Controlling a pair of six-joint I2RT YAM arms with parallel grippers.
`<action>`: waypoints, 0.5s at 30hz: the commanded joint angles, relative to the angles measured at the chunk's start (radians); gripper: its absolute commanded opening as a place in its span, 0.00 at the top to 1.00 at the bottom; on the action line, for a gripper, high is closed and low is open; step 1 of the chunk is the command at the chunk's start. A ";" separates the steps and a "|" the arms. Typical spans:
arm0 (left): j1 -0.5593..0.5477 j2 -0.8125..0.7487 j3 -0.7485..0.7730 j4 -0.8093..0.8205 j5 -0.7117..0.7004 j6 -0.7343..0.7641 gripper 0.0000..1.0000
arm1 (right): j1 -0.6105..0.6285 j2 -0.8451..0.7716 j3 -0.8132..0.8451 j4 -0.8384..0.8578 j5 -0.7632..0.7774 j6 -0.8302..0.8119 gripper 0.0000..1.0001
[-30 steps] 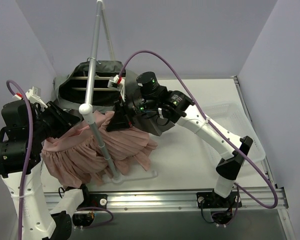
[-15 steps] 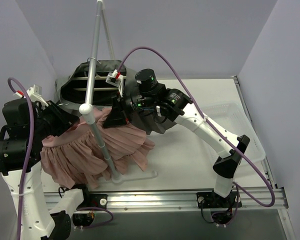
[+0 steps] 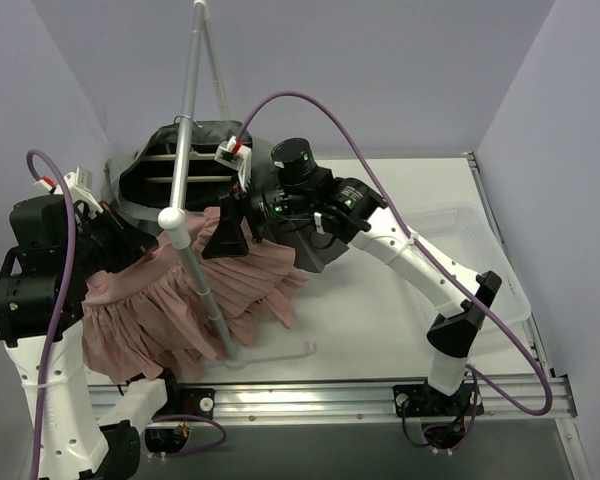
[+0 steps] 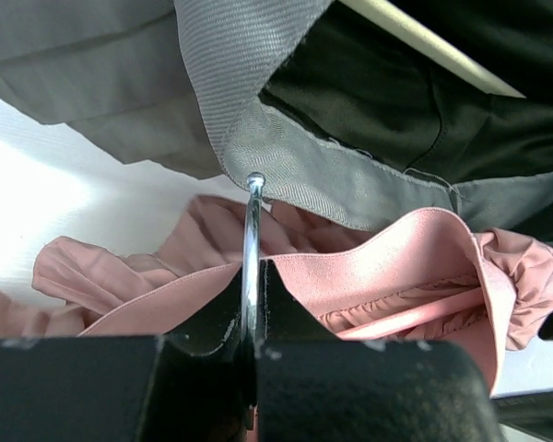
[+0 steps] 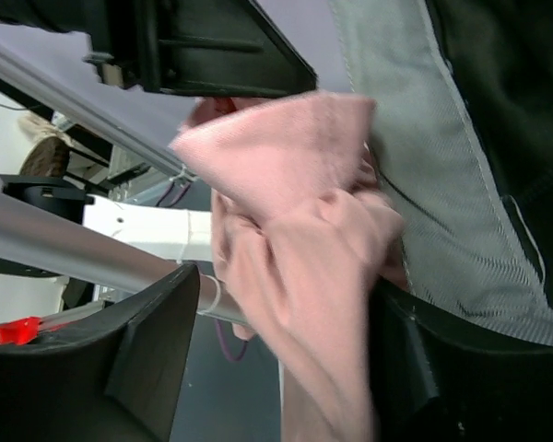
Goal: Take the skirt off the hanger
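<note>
Two claws are used: the left claw [image 4: 252, 343] is clamped on the thin metal hanger [image 4: 252, 241], and the right claw [image 5: 286, 341] is open at the pink skirt [image 3: 152, 318], bunched by the table's [image 3: 380, 310] left edge. The hanger should be held steady while the skirt is pulled off slowly.

The left arm [image 3: 35, 330] rises steeply from its base at the near left corner, bends at the top and points the left hand [image 3: 128, 240] to the right and slightly downward. Its fingers [image 4: 203, 322] are pressed together on the hanger's wire hook [image 4: 252, 239]. The right arm [image 3: 420, 265] climbs from its base at the near right, folds at the elbow and stretches far to the left. The right hand [image 3: 225, 232] tilts down and left, its fingers [image 5: 152, 341] open at a bunch of the skirt [image 5: 295, 230].
</note>
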 commanded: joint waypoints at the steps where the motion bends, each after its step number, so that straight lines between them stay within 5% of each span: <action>1: -0.007 -0.008 0.023 0.068 -0.001 -0.018 0.98 | -0.003 -0.061 -0.007 -0.068 0.058 -0.027 0.37; 13: -0.025 0.075 0.112 0.073 0.020 -0.001 0.98 | -0.122 -0.239 -0.231 -0.067 0.127 -0.072 0.41; 15: -0.026 0.049 0.068 0.087 0.022 -0.013 0.98 | -0.136 -0.222 -0.203 -0.091 0.114 -0.084 0.54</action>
